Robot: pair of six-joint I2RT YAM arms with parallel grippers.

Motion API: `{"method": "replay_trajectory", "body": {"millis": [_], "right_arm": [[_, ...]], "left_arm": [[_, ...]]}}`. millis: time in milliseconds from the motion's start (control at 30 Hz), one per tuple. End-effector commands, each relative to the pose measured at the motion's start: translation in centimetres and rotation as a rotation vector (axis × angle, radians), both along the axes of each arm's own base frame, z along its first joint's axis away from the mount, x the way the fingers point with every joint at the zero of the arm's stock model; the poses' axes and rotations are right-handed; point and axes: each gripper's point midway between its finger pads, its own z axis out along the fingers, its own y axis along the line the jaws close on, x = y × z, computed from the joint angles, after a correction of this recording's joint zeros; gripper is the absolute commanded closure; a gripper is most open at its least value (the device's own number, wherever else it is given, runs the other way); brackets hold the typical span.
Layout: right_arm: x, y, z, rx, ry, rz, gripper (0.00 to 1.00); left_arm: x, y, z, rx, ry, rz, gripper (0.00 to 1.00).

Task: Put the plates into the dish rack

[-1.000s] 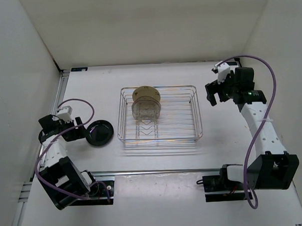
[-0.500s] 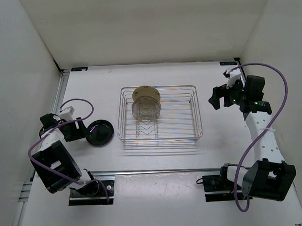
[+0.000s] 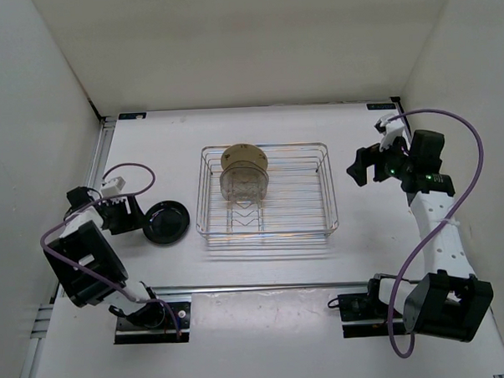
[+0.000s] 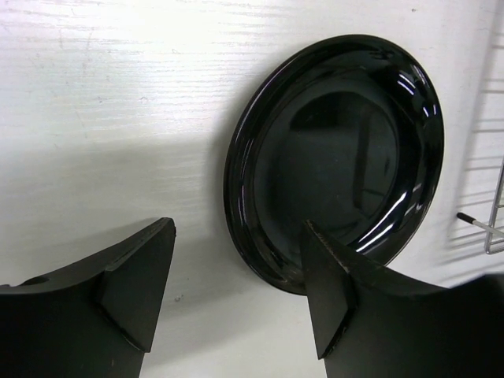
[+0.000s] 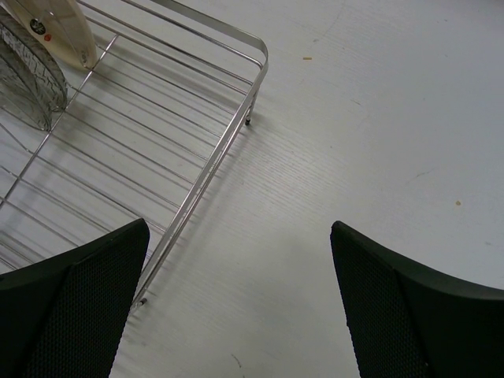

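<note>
The white table (image 3: pixel 389 258) carries all the items. A rectangular chrome wire dish rack (image 3: pixel 329 190) sits at the centre of it, and the right wrist view shows one rounded corner of its rim (image 5: pixel 236 118).

Plates in the rack: a tan round plate (image 3: pixel 244 158) stands on edge in the central dividers, toward the far side. Translucent smoky-grey plates (image 3: pixel 243 186) stand upright just in front of it. Whether there are one or two of them cannot be told from above.

Plate outside the rack: a glossy black round plate (image 3: pixel 167 221) lies flat on the table, just left of the rack and apart from it.

The left gripper (image 3: pixel 134 216) is low at the black plate's left edge with its jaws spread wide (image 4: pixel 236 260) and nothing in its hold. One finger overlaps the near rim of the plate (image 4: pixel 339 157); contact cannot be confirmed.

The right gripper (image 3: pixel 360 166) hangs to the right of the rack, over bare table. Its jaws are fully apart (image 5: pixel 236 291) and it grasps nothing.
</note>
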Motion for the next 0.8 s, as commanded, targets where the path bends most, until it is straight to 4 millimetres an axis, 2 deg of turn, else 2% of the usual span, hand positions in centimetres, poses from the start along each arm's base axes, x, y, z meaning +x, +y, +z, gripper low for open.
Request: {"method": "replay_trajectory", "body": {"millis": [0,33,100,267,333,367,633,767], "right_arm": [[-0.1,0.3,0.6,0.017,-0.036,0.016,0.01],[-0.1,0.3,0.6,0.017,-0.036,0.016,0.01],[-0.1,0.3,0.6,0.017,-0.036,0.016,0.01],[-0.1,0.3,0.3,0.017,-0.036,0.016,0.01],[-0.1,0.3,0.3,0.017,-0.036,0.016,0.01],[-0.1,0.3,0.3,0.017,-0.036,0.016,0.01],[-0.3,0.2,0.7,0.028,-0.042,0.013,0.01],[-0.3,0.2,0.7,0.028,-0.042,0.013,0.01]], "left_arm": [[1.2,-0.1,1.0,-0.032,-0.042,-0.049,0.26],[1.0,-0.7,0.8,-0.053,-0.026,-0.061,0.26],[1.3,-0.5,1.2,-0.049,-0.026,-0.07,0.29],[1.4,-1.5,0.8,-0.064,-0.01,-0.117,0.35],[1.0,-2.0,0.4,-0.076,0.016,-0.135,0.38],[1.3,-1.9,0.8,-0.074,-0.002,-0.146,0.38],[0.5,-2.4,0.2,-0.111,0.053,-0.176,0.41],[0.3,-2.4,0.1,-0.116,0.076,-0.173,0.46]]}}
